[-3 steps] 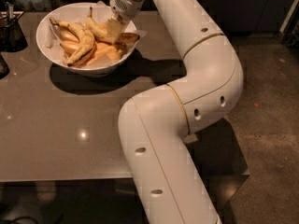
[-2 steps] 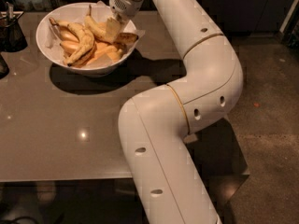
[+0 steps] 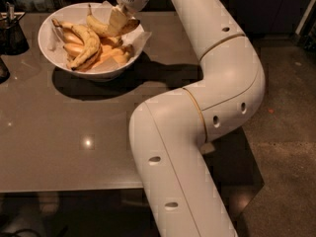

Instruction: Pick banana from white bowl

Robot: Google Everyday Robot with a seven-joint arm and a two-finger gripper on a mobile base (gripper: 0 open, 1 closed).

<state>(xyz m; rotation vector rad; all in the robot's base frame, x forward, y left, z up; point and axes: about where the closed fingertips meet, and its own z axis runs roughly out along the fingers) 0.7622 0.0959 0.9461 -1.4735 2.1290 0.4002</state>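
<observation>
I've got 1 gripper [image 3: 120, 19] at the 2 o'clock side of the 1 white bowl [image 3: 106, 70], fingers pinched on the banana [image 3: 101, 27] approx mid-length, its dark end past the rim. 2 speckled bananas total: the 2nd, a bent banana [image 3: 88, 44], lies at centre w/ pale pieces [image 3: 112, 56] (count unclear). 1 wire container [image 3: 12, 33] sits at the bowl's 9 o'clock.

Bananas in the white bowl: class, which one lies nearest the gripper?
The long, gently curved banana at the white bowl's far edge, directly under the gripper; the sharply bent banana lies further left.
</observation>
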